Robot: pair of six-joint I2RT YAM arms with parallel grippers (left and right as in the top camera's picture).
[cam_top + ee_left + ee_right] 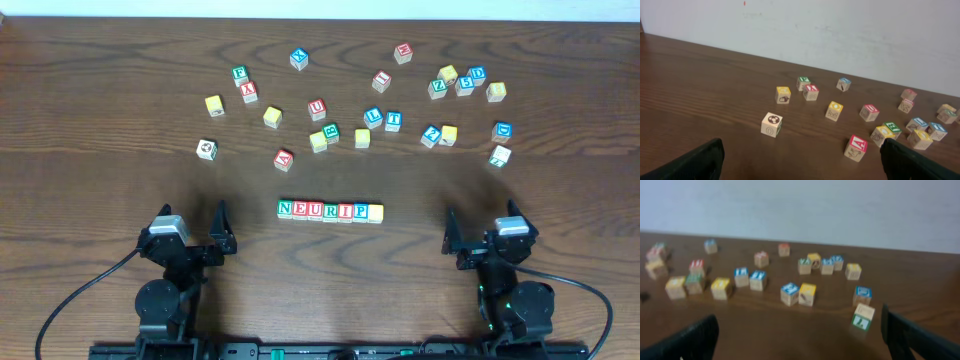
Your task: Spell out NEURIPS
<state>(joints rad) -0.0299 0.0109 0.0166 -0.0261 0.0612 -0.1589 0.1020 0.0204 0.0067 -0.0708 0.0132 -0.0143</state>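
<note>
The cube row [330, 211] is sitting at the near middle — N, E, U, R, I, P, then a yellow top. Left gripper [192, 218] and right gripper [482, 225] are gaping wide — holding nothing.

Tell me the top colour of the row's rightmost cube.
Yellow; that small wooden cube shows best in the overhead view.

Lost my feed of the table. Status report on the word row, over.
Left gripper open, empty; right gripper open, empty. Row of cubes reads N-E-U-R-I-P; seventh cube yellow-topped, letter unreadable. Nothing in the way.
</note>
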